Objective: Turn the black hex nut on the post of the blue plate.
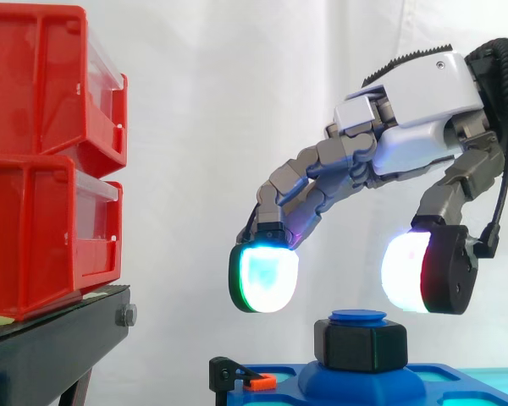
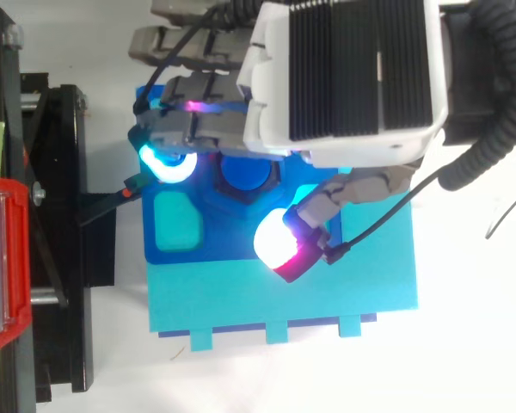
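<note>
Hovering just above the black hex nut point(image 1: 360, 345), the hand point(image 1: 419, 106) reaches in from the right edge with its fingers spread wide and nothing caught between them. From the side, the nut sits on the blue post point(image 1: 358, 316) of the blue plate point(image 1: 356, 385), right under the gap between the glowing fingertips point(image 1: 264, 277) on the left and the thumb pad point(image 1: 406, 272) on the right. Both pads hang a bit higher than the nut and clear of it, no contact that I can see. Looking down from the top, the nut is half tucked under the palm, fingertips to one side, thumb to the other. Red bins point(image 1: 51, 161) on the black stand point(image 1: 51, 351) sit off to the left, well apart.
</note>
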Motion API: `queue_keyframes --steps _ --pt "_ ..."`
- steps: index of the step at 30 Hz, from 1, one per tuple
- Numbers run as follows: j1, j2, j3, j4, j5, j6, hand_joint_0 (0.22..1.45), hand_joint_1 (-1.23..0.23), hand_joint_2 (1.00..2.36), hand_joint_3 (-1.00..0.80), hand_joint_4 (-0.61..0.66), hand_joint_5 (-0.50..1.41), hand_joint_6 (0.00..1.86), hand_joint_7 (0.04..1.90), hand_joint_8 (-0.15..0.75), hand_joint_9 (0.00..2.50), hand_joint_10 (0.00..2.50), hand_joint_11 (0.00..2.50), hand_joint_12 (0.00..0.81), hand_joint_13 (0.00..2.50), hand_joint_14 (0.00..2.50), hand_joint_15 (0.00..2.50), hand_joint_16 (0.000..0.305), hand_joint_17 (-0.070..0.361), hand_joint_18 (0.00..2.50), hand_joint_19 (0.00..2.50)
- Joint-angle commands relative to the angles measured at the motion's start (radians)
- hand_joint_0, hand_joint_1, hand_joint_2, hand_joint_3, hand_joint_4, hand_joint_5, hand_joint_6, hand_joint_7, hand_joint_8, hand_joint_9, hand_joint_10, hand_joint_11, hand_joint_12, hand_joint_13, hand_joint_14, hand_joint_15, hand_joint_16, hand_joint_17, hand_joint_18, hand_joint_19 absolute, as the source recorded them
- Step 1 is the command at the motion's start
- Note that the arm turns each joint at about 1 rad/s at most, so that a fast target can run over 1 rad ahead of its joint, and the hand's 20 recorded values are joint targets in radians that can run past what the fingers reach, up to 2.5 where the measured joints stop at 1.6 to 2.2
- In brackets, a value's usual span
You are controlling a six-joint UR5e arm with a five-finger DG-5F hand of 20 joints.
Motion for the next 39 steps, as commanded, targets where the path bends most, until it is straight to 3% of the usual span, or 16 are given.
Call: queue_keyframes --steps 1,8,13,20,25,28,39 --pt "0.013 -0.001 -0.008 0.009 0.017 0.004 0.36 -0.85 1.00 -0.50 0.19 -0.26 0.50 0.86 0.270 0.34 0.01 0.32 0.431 0.22 0.00 0.06 0.069 0.155 0.07 0.05" --pt "0.032 0.001 -0.027 0.043 0.028 0.007 0.37 -0.87 1.00 -0.50 0.19 -0.25 0.50 0.84 0.274 0.35 0.01 0.29 0.431 0.26 0.00 0.04 0.069 0.155 0.13 0.03" --pt "0.035 -0.001 -0.035 0.049 0.031 0.007 0.37 -0.86 1.00 -0.50 0.18 -0.25 0.50 0.83 0.274 0.35 0.01 0.29 0.432 0.26 0.00 0.04 0.069 0.155 0.13 0.03" --pt "0.043 -0.001 -0.078 0.106 0.036 0.007 0.39 -0.85 1.00 -0.50 0.18 -0.26 0.50 0.83 0.268 0.35 0.01 0.28 0.426 0.26 0.00 0.04 0.067 0.151 0.13 0.02" --pt "0.036 -0.001 -0.081 0.099 0.026 0.005 0.42 -0.87 1.00 -0.50 0.17 -0.25 0.50 0.83 0.256 0.34 0.01 0.28 0.411 0.26 0.00 0.03 0.064 0.143 0.15 0.03" --pt "0.026 -0.001 -0.081 0.103 0.002 -0.004 0.45 -0.88 1.00 -0.50 0.17 -0.25 0.50 0.86 0.247 0.34 0.01 0.28 0.398 0.26 0.00 0.03 0.061 0.137 0.15 0.02" --pt "0.017 -0.001 -0.081 0.096 0.002 -0.016 0.53 -0.90 1.00 -0.50 0.16 -0.25 0.50 0.90 0.227 0.35 0.01 0.30 0.373 0.28 0.00 0.03 0.056 0.126 0.17 0.01"
